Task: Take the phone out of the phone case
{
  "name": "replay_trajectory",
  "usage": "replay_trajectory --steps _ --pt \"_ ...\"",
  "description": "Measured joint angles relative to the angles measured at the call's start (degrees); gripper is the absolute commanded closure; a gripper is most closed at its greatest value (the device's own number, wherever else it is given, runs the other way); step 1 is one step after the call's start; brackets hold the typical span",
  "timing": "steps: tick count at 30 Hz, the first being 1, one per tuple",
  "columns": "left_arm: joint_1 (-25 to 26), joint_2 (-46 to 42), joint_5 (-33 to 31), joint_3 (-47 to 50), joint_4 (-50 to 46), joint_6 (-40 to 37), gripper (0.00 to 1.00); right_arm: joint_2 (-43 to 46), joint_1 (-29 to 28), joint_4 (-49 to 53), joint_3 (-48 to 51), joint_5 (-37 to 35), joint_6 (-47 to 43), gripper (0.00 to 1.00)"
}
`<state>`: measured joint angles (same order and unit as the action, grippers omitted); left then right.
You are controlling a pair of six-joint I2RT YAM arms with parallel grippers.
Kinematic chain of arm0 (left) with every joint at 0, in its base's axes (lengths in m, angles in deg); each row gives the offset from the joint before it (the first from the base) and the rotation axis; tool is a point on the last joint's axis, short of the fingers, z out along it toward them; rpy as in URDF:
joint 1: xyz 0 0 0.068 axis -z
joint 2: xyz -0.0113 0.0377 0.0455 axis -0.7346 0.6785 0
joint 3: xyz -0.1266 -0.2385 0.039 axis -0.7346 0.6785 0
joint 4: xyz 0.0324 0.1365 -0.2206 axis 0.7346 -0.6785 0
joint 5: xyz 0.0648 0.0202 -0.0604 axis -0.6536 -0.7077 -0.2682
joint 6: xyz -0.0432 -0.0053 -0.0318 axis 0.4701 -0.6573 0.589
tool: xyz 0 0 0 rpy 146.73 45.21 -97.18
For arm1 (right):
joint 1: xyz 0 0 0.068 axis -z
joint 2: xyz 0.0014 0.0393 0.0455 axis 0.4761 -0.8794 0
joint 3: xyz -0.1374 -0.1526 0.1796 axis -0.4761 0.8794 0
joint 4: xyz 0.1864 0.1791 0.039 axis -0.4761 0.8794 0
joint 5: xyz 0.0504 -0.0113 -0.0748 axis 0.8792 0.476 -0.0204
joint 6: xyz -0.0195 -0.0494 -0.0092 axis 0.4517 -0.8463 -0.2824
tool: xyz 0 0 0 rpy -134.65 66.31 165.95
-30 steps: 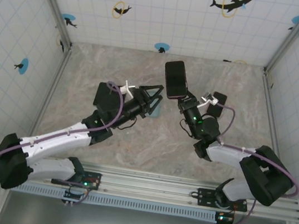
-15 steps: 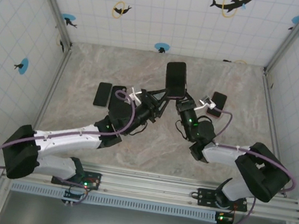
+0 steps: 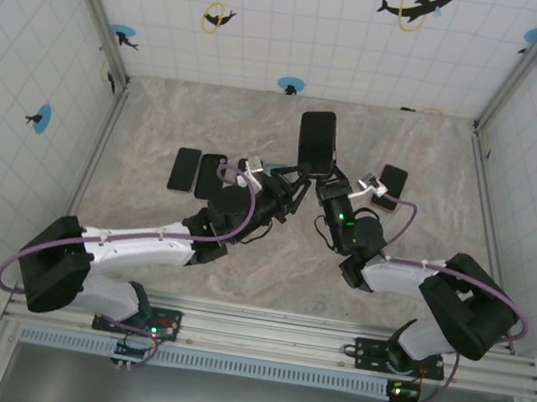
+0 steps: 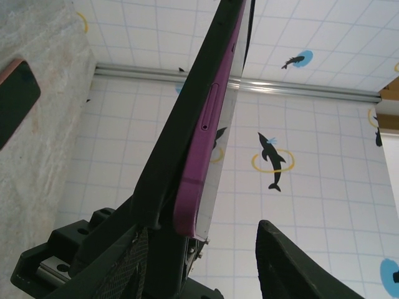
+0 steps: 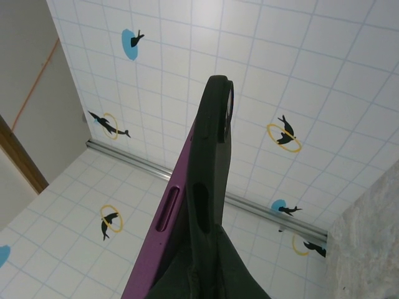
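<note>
A purple phone (image 3: 316, 139) in a black phone case stands upright above the table's middle. My right gripper (image 3: 324, 181) is shut on its lower end from the right. In the right wrist view the black case (image 5: 212, 156) rises from my fingers (image 5: 215, 274), with the purple phone edge (image 5: 159, 243) on its left. My left gripper (image 3: 291, 182) reaches in from the left and straddles the lower corner. There the purple phone (image 4: 209, 124) and black case (image 4: 177, 143) lie against the left finger (image 4: 124, 268). The right finger (image 4: 287, 261) stands apart, so my left gripper (image 4: 199, 233) is open.
Two dark phones (image 3: 184, 169) (image 3: 211, 175) lie side by side on the stone tabletop at left. Another phone lies at right, seen in the left wrist view. Tiled walls close the table on three sides.
My left arm has edged a little to the right beside the held phone, its jaws narrowing around the lower end. The right arm barely moved.
</note>
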<state>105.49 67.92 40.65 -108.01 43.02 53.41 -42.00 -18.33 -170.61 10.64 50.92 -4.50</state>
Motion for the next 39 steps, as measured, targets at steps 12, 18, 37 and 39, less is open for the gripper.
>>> replay_trajectory --steps 12,18,37,39 --pt "0.57 1.36 2.16 -1.86 0.92 0.66 0.61 0.00 0.66 -2.21 0.00 0.44 -1.95 1.00" --pt "0.61 1.31 2.16 -2.49 0.83 0.59 0.61 0.00 1.01 -2.49 0.00 1.07 -2.36 1.00" --pt "-0.26 0.85 1.46 -2.12 1.07 0.61 0.59 0.13 0.28 -2.69 0.00 2.97 -3.37 1.00" --pt "-0.31 0.94 1.16 -2.12 1.18 0.63 0.59 0.44 0.09 -2.49 0.00 2.93 -3.89 1.00"
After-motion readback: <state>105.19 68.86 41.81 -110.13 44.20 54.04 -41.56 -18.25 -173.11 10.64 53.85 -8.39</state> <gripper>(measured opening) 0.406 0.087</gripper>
